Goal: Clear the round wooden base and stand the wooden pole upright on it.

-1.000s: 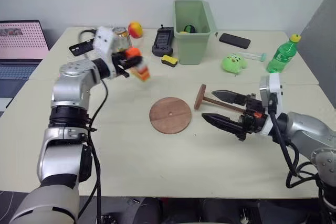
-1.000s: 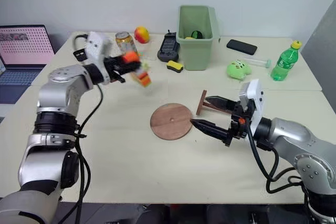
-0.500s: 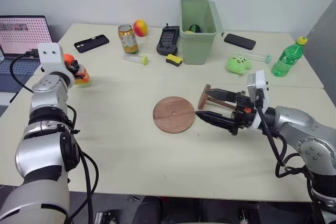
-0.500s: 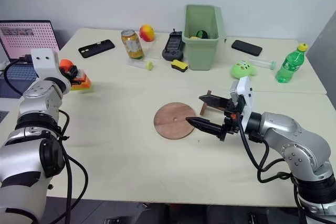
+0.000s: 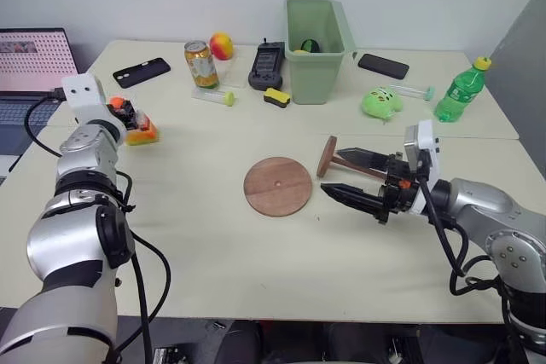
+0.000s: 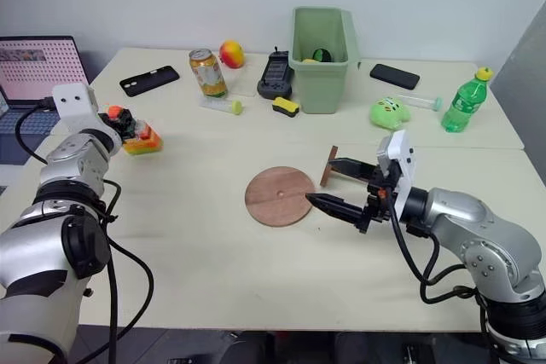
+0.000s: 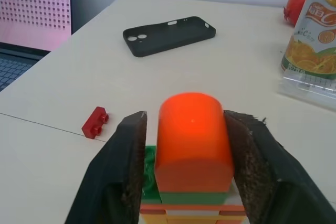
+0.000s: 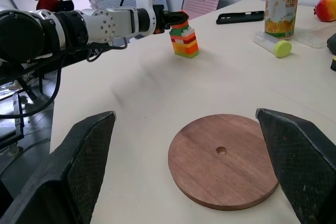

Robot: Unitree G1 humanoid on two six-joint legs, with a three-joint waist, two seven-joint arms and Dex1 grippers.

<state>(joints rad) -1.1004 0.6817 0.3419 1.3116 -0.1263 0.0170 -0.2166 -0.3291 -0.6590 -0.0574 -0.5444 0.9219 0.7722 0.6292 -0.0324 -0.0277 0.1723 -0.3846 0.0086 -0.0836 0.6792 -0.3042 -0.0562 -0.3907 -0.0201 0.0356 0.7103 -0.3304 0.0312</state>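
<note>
Left gripper (image 7: 191,182) loosely flanks the toy-brick stack (image 6: 141,137); right gripper (image 5: 351,178) spread wide, empty, beside the round wooden base (image 5: 277,186)

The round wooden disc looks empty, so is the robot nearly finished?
Partly. The round wooden base is clear, and the block tower stands far off by the left gripper. The open right gripper faces the base. The wooden pole lies flat, waiting to be stood up.

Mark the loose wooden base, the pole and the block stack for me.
round wooden base (image 5: 277,186): left eye view, bare top face.
wooden pole (image 5: 327,157): left eye view, its end disc.
block stack (image 8: 184,40): right wrist view, middle of the stack's side.
</note>
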